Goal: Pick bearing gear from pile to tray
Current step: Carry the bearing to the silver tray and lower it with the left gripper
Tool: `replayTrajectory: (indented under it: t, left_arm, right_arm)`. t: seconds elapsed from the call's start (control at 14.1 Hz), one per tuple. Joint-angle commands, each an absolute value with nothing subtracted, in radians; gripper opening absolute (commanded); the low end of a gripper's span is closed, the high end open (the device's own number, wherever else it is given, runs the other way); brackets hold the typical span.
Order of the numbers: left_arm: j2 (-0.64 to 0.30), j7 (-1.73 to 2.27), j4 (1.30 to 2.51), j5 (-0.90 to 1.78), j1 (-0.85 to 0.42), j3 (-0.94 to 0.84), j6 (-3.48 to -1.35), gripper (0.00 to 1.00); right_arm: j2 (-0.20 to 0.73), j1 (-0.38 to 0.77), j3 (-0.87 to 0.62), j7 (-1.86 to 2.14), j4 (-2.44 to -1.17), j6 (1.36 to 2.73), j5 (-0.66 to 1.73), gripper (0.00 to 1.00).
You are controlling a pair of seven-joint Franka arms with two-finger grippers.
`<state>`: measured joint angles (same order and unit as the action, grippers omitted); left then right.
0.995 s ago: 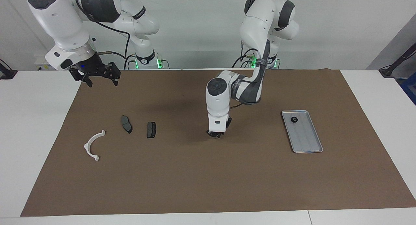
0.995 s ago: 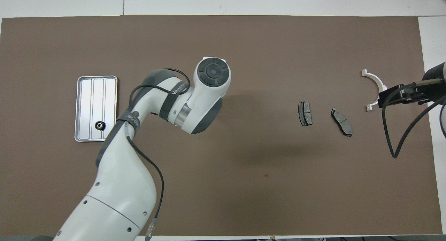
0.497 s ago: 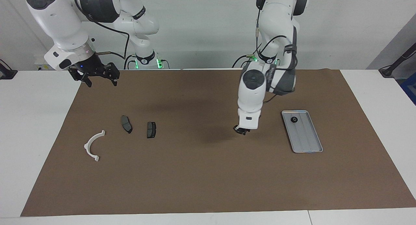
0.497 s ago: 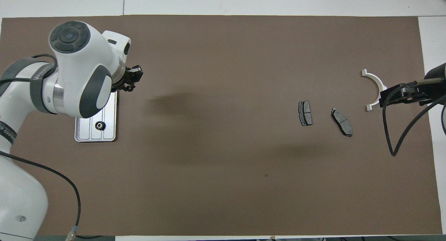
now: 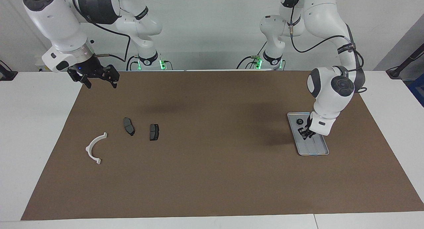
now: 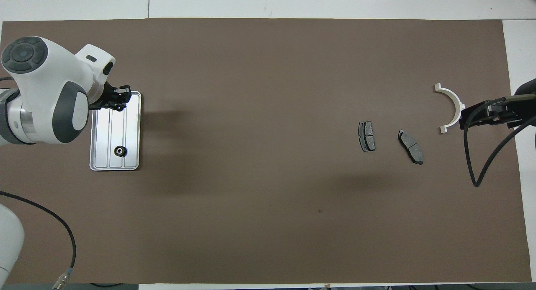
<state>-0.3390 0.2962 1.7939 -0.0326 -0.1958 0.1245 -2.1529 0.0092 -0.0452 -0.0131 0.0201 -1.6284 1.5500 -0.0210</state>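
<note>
The silver tray (image 5: 313, 153) (image 6: 94, 156) lies toward the left arm's end of the table. One small black bearing gear (image 5: 299, 121) (image 6: 120, 151) rests in it at the end nearer the robots. My left gripper (image 5: 304, 133) (image 6: 119, 103) hangs low over the tray's middle, shut, with a small dark piece at its tips that looks like a second bearing gear. The pile is a white half-ring bracket (image 5: 96, 148) (image 6: 452, 103) and two dark brake pads (image 5: 129, 126) (image 5: 154, 132) toward the right arm's end. My right gripper (image 5: 102, 86) (image 6: 465, 120) waits open, raised over the mat's edge.
A brown mat (image 5: 212, 182) covers most of the white table. Its wide middle stretch between the brake pads and the tray holds nothing. The right arm's black cable (image 6: 475, 172) loops over the mat's edge.
My left arm has swung from the middle of the mat across to the tray, gripper shut throughout. The right gripper has drifted slightly toward the table's end. The pile's parts have not moved.
</note>
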Motion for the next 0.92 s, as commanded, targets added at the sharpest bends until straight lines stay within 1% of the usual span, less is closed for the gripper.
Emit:
replayTrajectory:
  t: [0.0, 0.07, 0.28, 0.57, 0.85]
  left_arm:
    - [-0.322, 0.241, 1.865, -0.029, -0.149, 0.112, -2.227, 0.0]
    - [-0.325, 0.236, 1.877, -0.028, -0.123, 0.11, -2.244, 0.0]
    - [-0.334, 0.236, 1.905, -0.028, -0.115, 0.11, -2.295, 0.0]
    - [-0.324, 0.238, 1.976, -0.028, -0.114, 0.112, -2.338, 0.0]
    - [-0.319, 0.238, 2.003, -0.026, -0.107, 0.112, -2.359, 0.0]
  right_arm:
    - [-0.009, -0.057, -0.026, 0.005, -1.649, 1.546, -0.028, 1.0]
    - [-0.009, -0.057, -0.026, 0.005, -1.649, 1.546, -0.028, 1.0]
    - [-0.009, -0.057, -0.026, 0.005, -1.649, 1.549, -0.028, 1.0]
    - [-0.015, -0.055, -0.026, 0.005, -1.66, 1.562, -0.028, 1.0]
    - [-0.017, -0.054, -0.026, 0.005, -1.661, 1.562, -0.026, 1.0]
